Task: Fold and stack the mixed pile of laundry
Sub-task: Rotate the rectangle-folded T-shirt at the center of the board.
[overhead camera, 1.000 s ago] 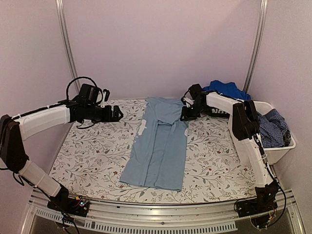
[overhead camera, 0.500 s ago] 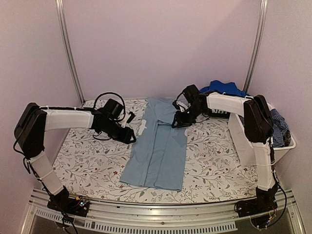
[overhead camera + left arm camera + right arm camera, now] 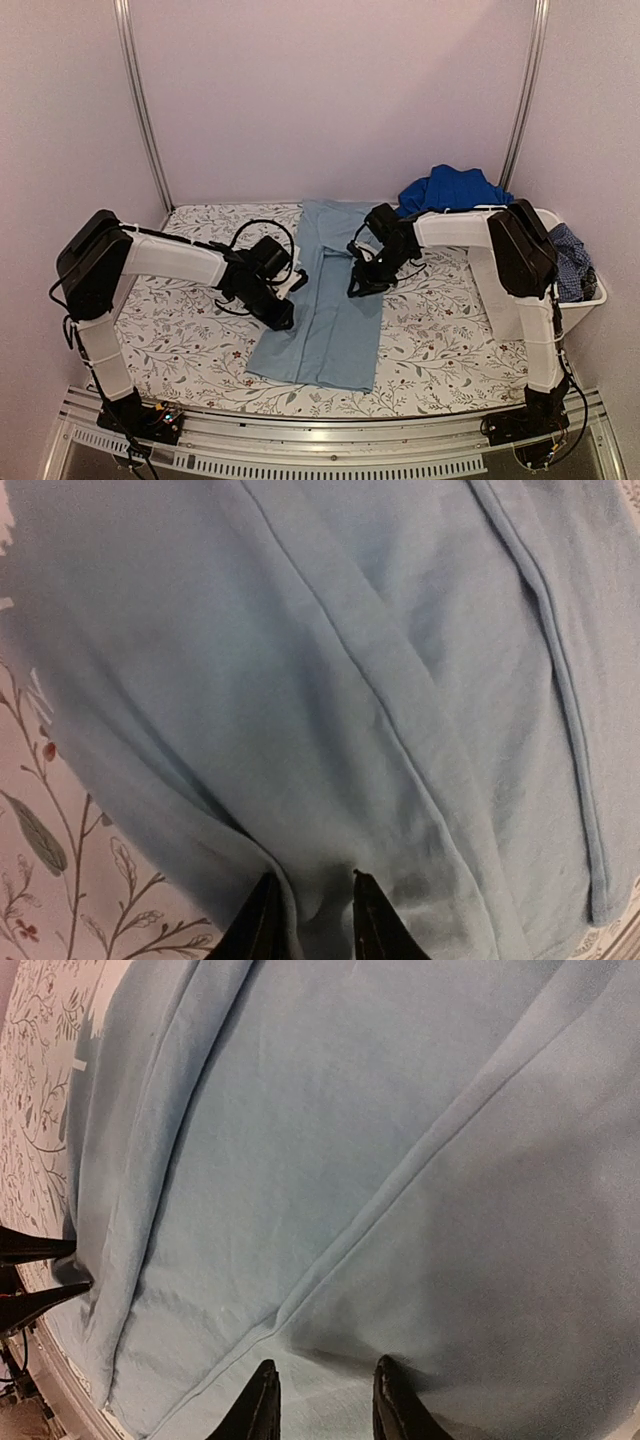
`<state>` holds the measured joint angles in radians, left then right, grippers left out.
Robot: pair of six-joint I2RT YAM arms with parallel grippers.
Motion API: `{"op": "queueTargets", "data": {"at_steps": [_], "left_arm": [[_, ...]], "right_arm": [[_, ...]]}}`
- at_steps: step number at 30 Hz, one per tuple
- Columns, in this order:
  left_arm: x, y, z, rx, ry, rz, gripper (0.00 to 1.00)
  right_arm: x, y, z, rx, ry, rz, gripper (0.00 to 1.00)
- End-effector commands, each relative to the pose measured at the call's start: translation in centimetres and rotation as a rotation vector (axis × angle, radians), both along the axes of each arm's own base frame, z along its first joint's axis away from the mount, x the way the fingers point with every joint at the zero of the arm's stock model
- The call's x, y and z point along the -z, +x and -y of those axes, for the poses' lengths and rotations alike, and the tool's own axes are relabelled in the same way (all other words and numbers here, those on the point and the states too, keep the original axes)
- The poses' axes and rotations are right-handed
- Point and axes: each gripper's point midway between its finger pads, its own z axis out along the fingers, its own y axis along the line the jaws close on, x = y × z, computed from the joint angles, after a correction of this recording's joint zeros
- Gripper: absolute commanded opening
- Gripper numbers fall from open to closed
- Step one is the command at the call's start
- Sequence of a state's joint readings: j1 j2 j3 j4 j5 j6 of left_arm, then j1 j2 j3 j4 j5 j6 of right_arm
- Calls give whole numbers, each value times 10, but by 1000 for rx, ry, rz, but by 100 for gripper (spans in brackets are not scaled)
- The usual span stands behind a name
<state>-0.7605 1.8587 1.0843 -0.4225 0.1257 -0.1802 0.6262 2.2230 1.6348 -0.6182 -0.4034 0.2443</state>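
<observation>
Left wrist: left hand (image 3: 312,882) nearly closed, pinching fold of pale blue garment (image 3: 400,680); right wrist: right hand (image 3: 326,1365) part-closed, gripping same cloth.

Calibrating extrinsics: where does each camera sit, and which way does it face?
Top: above and behind the bases, looking down and forward at cover, pale garment, tub; left arm and right arm show whole.
Left wrist: on the left arm, facing down at the garment's left edge and some cover; its fingers show at the bottom.
Right wrist: on the right arm, facing down at the garment; its fingers show at the bottom.
Shared: all three see the pale garment.
</observation>
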Motion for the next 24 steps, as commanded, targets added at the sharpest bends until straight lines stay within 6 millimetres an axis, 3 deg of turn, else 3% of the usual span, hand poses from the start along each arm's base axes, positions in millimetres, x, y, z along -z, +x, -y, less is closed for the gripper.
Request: {"op": "queueTargets", "data": {"at_steps": [1, 5, 8, 12, 15, 18, 24], "left_arm": [[25, -39, 17, 82, 42, -98, 24], [20, -57, 42, 144, 21, -115, 24], [11, -63, 47, 146, -2, -126, 25], [-24, -58, 46, 99, -90, -84, 31], [-42, -51, 33, 26, -133, -61, 38], [-47, -42, 17, -47, -132, -52, 40], [-40, -30, -4, -126, -94, -43, 40]], "right_arm": [[34, 14, 33, 36, -103, -9, 31], [32, 17, 38, 23, -106, -3, 32], [18, 14, 33, -2, -71, 10, 32], [-25, 12, 29, -6, -10, 59, 34], [-60, 0, 29, -2, 48, 80, 34], [-75, -29, 21, -22, 100, 43, 35], [-50, -112, -10, -114, 100, -93, 35]]}}
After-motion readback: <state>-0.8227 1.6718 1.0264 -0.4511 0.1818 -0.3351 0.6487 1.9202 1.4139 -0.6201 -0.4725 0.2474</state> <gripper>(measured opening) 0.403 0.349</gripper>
